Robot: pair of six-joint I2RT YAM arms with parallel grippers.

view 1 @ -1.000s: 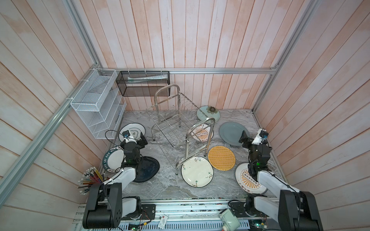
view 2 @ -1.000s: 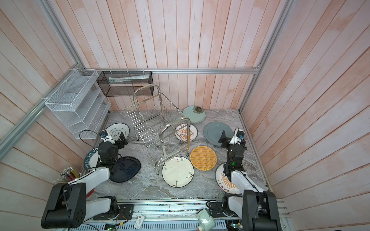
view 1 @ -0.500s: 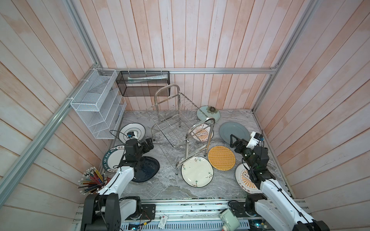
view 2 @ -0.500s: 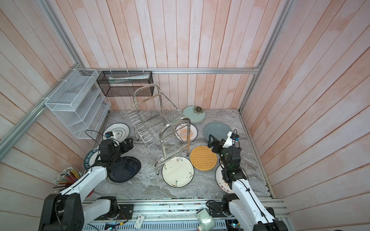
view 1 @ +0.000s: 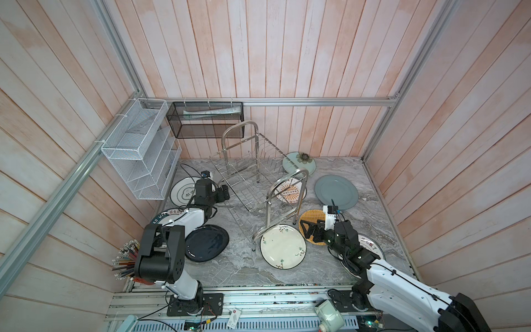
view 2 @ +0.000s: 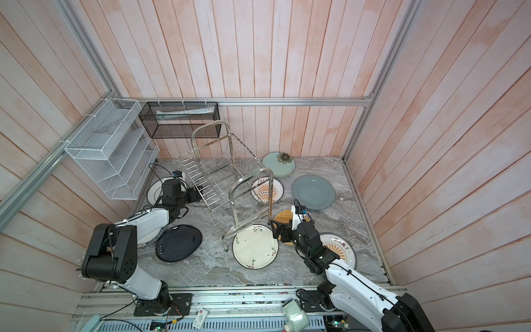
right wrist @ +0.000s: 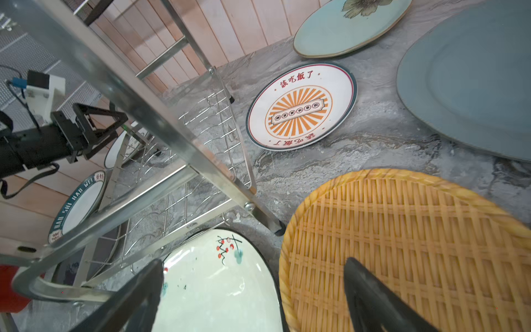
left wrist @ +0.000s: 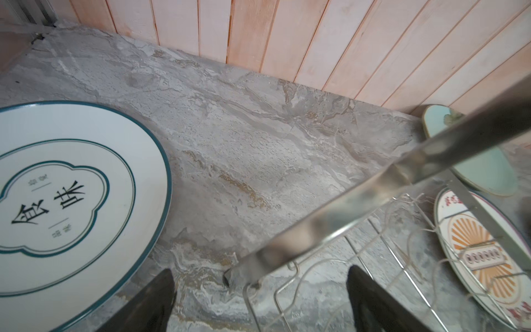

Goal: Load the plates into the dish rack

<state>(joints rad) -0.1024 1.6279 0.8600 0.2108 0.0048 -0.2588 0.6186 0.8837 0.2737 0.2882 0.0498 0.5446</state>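
The shiny wire dish rack (view 1: 253,178) is standing amid scattered plates (view 1: 283,246) — left end effector (view 1: 225,193) and right end effector (view 1: 304,230) are gaping apart.

I'm looking at a lab robot cell dressed as a kitchen: plank walls (view 1: 273,57) hung on an aluminium frame (view 1: 316,101), with a marble-look bench (view 1: 244,271) boxed in on three sides. Left arm (view 1: 186,218) and right arm (view 1: 402,283) are bolted to a slotted rail (view 1: 273,300), bare circuit board (view 1: 194,316) next to it. Kitchen props: dish rack (view 1: 247,175), plates (view 1: 336,192) flat on the bench, white mesh organiser (view 1: 138,161), black mesh basket (view 1: 205,120).
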